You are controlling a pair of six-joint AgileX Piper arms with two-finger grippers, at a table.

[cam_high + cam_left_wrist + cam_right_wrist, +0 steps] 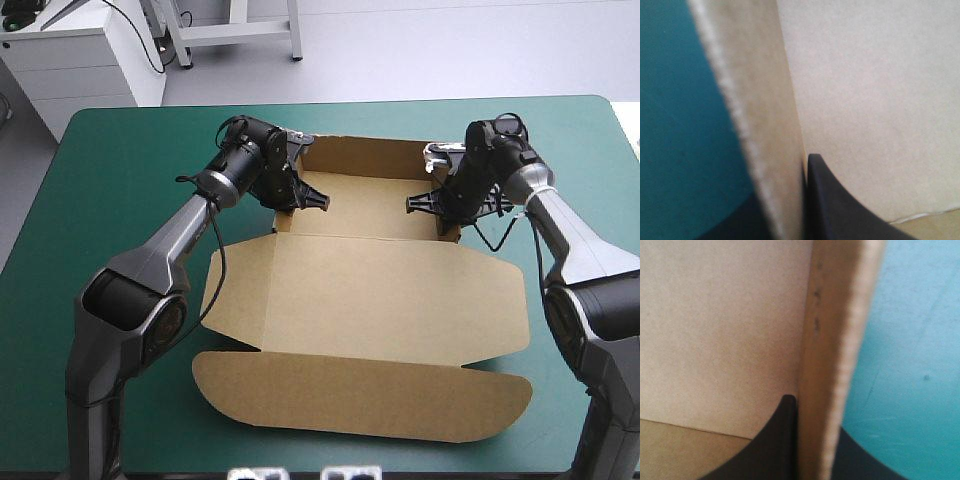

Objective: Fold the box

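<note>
The brown box [370, 290] lies mid-table as an open tray, its back wall raised at the far side and its lid flat toward the front. My left gripper [292, 196] is shut on the tray's left side wall. In the left wrist view that wall [765, 120] stands edge-on between the fingers of the left gripper [790, 205], with one black finger [832, 210] inside the tray. My right gripper [446, 206] is shut on the right side wall. In the right wrist view that wall [835, 340] also runs between the fingers of the right gripper [812, 450], with one finger [772, 450] inside.
The lid's rounded front flap [360, 395] reaches close to the table's front edge. Teal-green cover [100, 200] shows to the left and right of the box and beyond its back wall.
</note>
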